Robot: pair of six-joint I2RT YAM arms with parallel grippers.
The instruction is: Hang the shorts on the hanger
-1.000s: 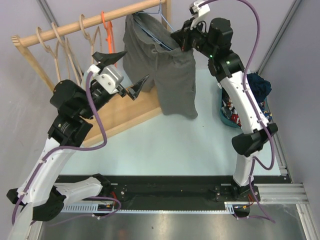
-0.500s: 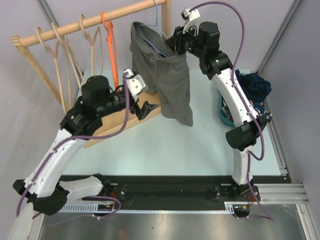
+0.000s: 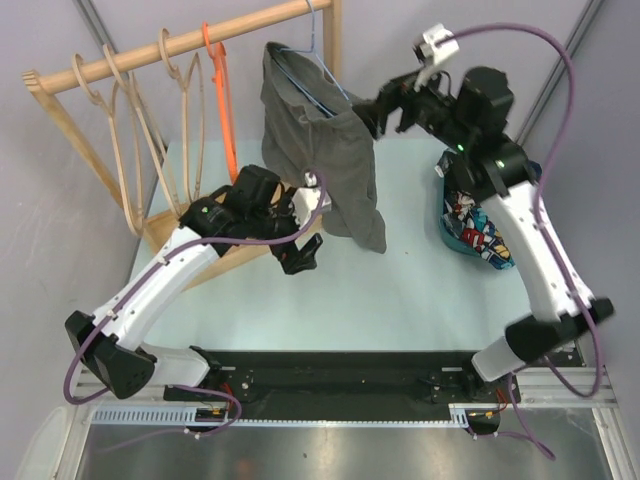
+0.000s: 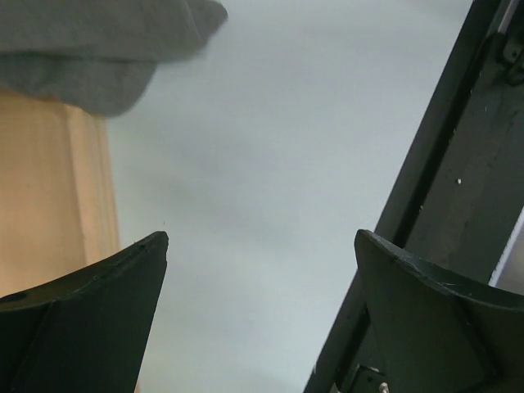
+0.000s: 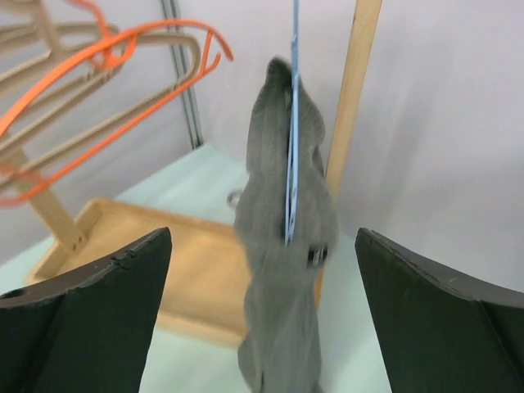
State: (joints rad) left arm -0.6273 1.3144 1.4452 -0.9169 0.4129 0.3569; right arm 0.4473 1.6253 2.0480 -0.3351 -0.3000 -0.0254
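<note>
The dark grey shorts hang from the thin light-blue hanger, whose hook is over the wooden rail. My right gripper is open just right of the waistband and holds nothing. In the right wrist view the shorts and the blue hanger sit ahead between my spread fingers. My left gripper is open low over the table, below the shorts' hem. The left wrist view shows that hem at top left and only table between the fingers.
Several wooden hangers and an orange hanger hang on the same rail. The rack's wooden base lies at the left. A basket at the right holds a cartoon-print cloth and a navy garment. A black rail runs along the near edge.
My right gripper has opened, let go of the shorts' waistband and drawn back to the right. The left arm has swung down and right, under the shorts, still open.
</note>
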